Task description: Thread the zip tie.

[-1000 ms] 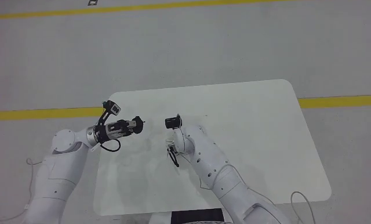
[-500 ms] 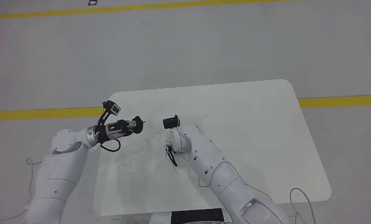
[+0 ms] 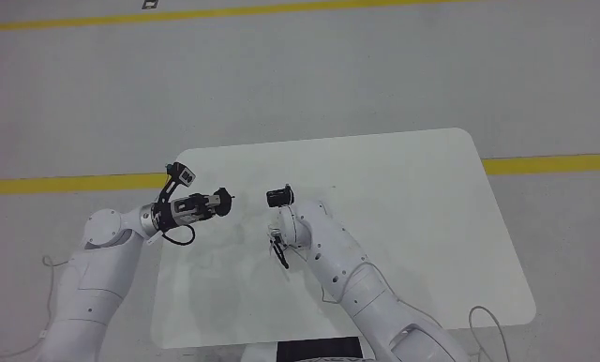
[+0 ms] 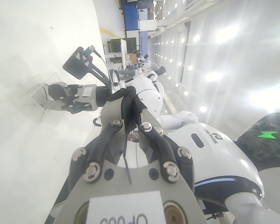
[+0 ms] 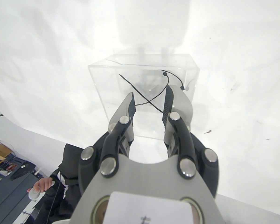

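The left gripper [image 4: 130, 104] was clamped tight on a black zip tie [image 4: 126, 145], out by the table [image 3: 422, 203] edge. The right gripper [image 5: 150, 92], fingers partly open, hovered just over a clear box [image 5: 100, 80] where two more ties [image 5: 140, 94] lay crossed.

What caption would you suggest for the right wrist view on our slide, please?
Open right end effector facing a clear box that holds crossed black zip ties.
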Available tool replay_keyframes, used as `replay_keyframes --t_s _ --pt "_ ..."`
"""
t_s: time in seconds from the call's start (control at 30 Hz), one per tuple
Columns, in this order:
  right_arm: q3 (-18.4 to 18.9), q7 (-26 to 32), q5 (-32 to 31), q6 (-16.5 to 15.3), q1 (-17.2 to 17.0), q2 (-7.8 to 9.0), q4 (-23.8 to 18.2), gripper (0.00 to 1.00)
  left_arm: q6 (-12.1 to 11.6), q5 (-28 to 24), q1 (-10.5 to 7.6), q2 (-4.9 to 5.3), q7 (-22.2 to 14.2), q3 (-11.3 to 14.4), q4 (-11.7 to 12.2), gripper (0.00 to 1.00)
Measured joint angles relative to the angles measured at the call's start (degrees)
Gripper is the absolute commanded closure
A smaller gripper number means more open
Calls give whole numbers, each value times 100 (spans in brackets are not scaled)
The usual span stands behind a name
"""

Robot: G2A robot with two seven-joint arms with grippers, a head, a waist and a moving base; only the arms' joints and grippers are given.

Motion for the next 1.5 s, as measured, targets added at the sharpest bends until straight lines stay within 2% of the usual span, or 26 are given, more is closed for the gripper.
replay_keyframes --t_s 0.3,0.47,0.63,0.77,0.97,1.1,1.17,1.23,1.5 --pt "-18 16 12 0 94 -36 187 74 0 0 0 0 0 0 0 100" --pt "-12 3 34 0 161 -54 299 80 0 0 0 0 0 0 0 100" --pt "13 14 49 0 235 -72 409 80 0 0 0 0 0 0 0 100" --pt "43 -3 128 0 314 -98 547 75 0 0 0 0 0 0 0 100" --pt "54 -23 129 0 387 -124 699 76 0 0 0 0 0 0 0 100" --pt "69 -29 120 0 411 -136 761 80 0 0 0 0 0 0 0 100" --pt "77 -35 121 0 422 -141 788 87 0 0 0 0 0 0 0 100" --pt "83 -38 125 0 426 -143 798 99 0 0 0 0 0 0 0 100" --pt "131 -60 62 0 408 -148 758 100 0 0 0 0 0 0 0 100"
